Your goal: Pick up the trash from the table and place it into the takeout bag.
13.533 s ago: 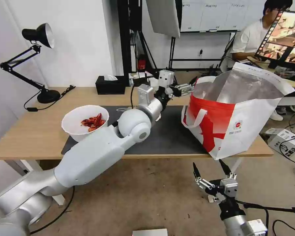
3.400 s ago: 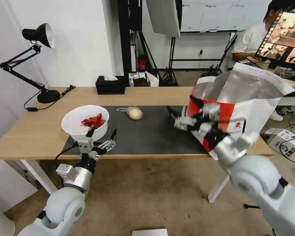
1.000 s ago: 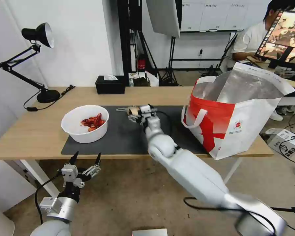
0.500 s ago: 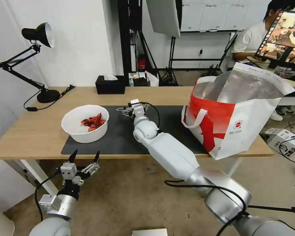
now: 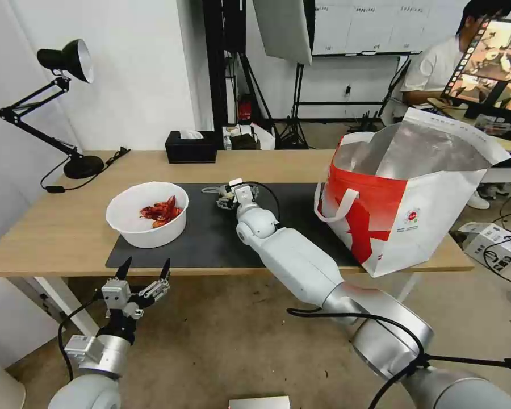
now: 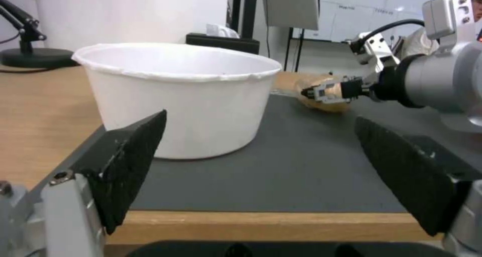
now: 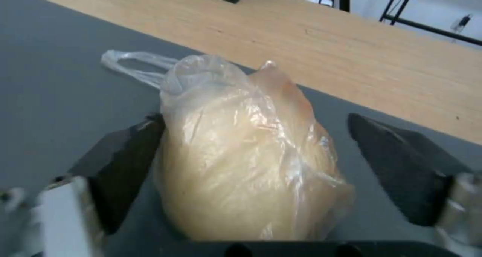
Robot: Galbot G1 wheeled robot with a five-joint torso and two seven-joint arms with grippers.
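The beige lump in clear plastic point(image 7: 246, 155) lies on the dark grey mat point(image 5: 210, 238) near the mat's far edge, its loose plastic tail point(image 7: 133, 66) trailing flat across the mat away from it. The right gripper point(image 5: 228, 199) has its jaws apart around the lump — one black pad point(image 7: 128, 162) is touching or just beside one flank, while the other pad point(image 7: 397, 166) stands clear of the opposite side with mat showing between them. The right arm point(image 5: 301, 267) reaches from the lower right across the counter point(image 5: 51, 238) to get there. To the left of the lump on the same mat stands the white round bowl point(image 5: 147, 215) with red crayfish shells point(image 5: 162, 211) inside, upright and well apart from the gripper. At the right end of the counter the takeout bag point(image 5: 414, 199) stands open, silver lining showing, its red side and a white loop handle point(image 5: 338, 205) facing the mat. The left gripper point(image 5: 143, 269) hovers a little above counter height, just in front of the counter's front edge, in front of the bowl — jaws spread wide, holding nothing. A black tissue box point(image 5: 191, 147) sits at the back of the counter, and a black desk lamp point(image 5: 51, 108) stands at its far left corner.
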